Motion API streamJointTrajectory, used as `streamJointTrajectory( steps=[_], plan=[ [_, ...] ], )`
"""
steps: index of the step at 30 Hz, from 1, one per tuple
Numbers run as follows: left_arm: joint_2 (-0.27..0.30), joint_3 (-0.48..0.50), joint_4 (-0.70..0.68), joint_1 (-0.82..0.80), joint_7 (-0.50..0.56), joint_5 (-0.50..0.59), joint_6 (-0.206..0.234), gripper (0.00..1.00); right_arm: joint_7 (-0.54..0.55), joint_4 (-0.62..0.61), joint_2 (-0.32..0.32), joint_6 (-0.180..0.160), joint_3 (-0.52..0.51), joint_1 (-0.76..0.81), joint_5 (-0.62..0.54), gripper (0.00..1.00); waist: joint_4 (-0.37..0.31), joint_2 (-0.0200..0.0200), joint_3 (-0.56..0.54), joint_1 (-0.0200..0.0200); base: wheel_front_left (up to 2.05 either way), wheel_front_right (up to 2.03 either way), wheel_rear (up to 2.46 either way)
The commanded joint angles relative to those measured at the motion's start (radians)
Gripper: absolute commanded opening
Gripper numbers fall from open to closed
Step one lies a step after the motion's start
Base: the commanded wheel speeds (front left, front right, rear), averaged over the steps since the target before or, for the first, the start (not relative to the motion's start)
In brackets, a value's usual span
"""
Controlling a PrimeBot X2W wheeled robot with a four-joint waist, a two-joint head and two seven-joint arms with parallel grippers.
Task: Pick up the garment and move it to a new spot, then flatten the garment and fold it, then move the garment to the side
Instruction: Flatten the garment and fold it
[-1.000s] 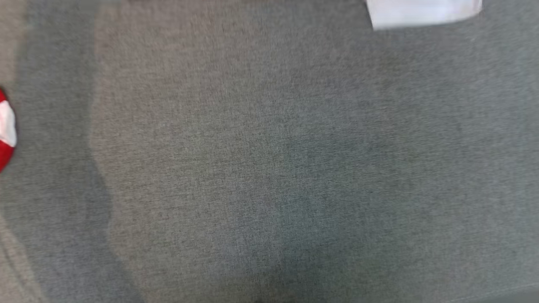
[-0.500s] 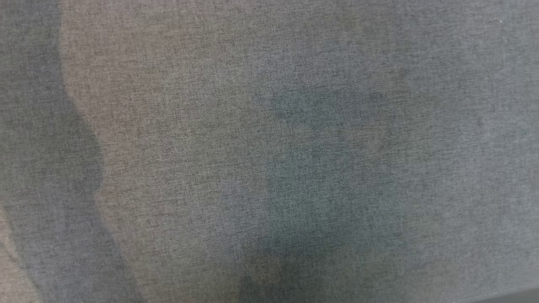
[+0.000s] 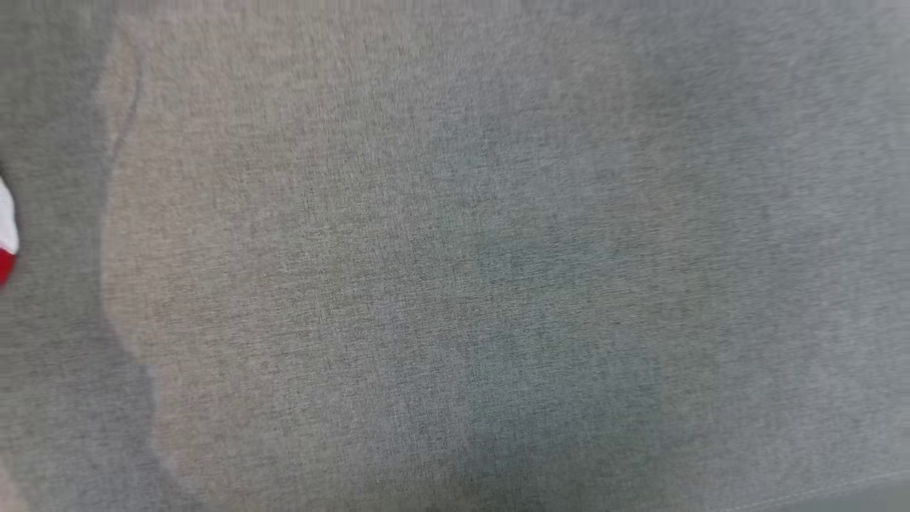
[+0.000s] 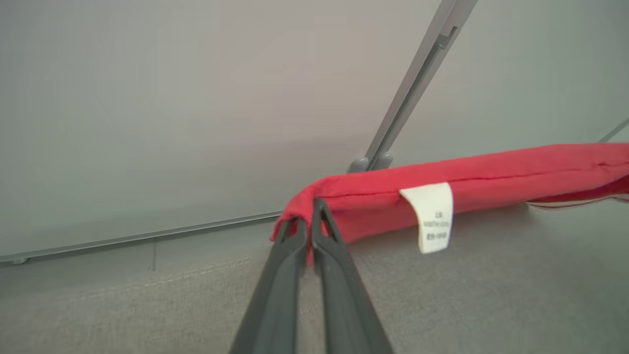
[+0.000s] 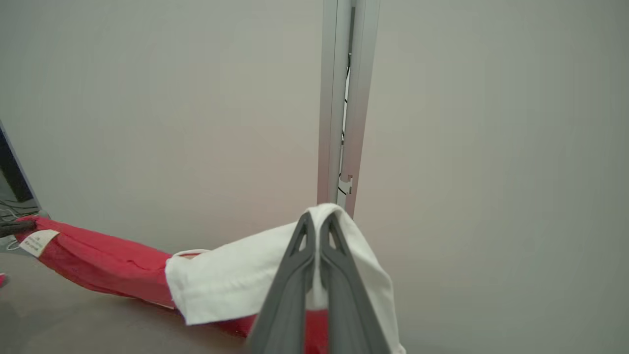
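Garment in L gripper + R gripper

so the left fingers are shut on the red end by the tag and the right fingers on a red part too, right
No: the right wrist view shows the right fingers shut on a white part of the garment. The left fingers do grip the red end by the tag.

A grey woven fabric surface, shadowed darker along its 9 o'clock side in the head view, meets a plain pale wall where a silver metal post rises toward 12 o'clock.
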Motion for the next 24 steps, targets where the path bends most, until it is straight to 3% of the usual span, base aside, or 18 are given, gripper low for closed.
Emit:
streamJointTrajectory(
  steps=[1, 5, 19, 20, 24],
  plan=[
    [0.02, -0.017, -0.028, 0.061, 0.018, -0.03, -0.001, 0.0, 0.013, -0.017, -0.016, 0.0, 0.022, 0.05, 0.021, 0.0, -0.008, 0.0, -0.074, -0.0001, 0.0, 0.0, 0.0],
    [0.09, -0.075, -0.121, 0.237, 0.108, -0.119, -0.001, 0.0, 0.102, -0.087, -0.085, 0.0, 0.093, 0.203, 0.107, 0.0, -0.008, 0.0, -0.173, -0.0001, 0.0, 0.0, 0.0],
    [0.201, -0.174, -0.426, 0.63, 0.361, -0.309, 0.014, 0.0, 0.481, -0.364, -0.299, 0.001, 0.159, 0.655, 0.428, 0.0, 0.018, 0.0, -0.463, -0.0001, 0.0, 0.0, 0.0],
    [0.227, -0.194, -0.489, 0.684, 0.403, -0.333, 0.019, 0.0, 0.531, -0.429, -0.353, 0.0, 0.169, 0.726, 0.464, 0.0, 0.02, 0.0, -0.494, -0.0001, 0.0, 0.0, 0.0],
    [0.291, -0.219, -0.629, 0.789, 0.467, -0.382, 0.044, 0.0, 0.578, -0.56, -0.446, 0.0, 0.171, 0.875, 0.523, 0.0, 0.022, 0.0, -0.534, -0.0001, 0.0, 0.0, 0.0]
  ],
)
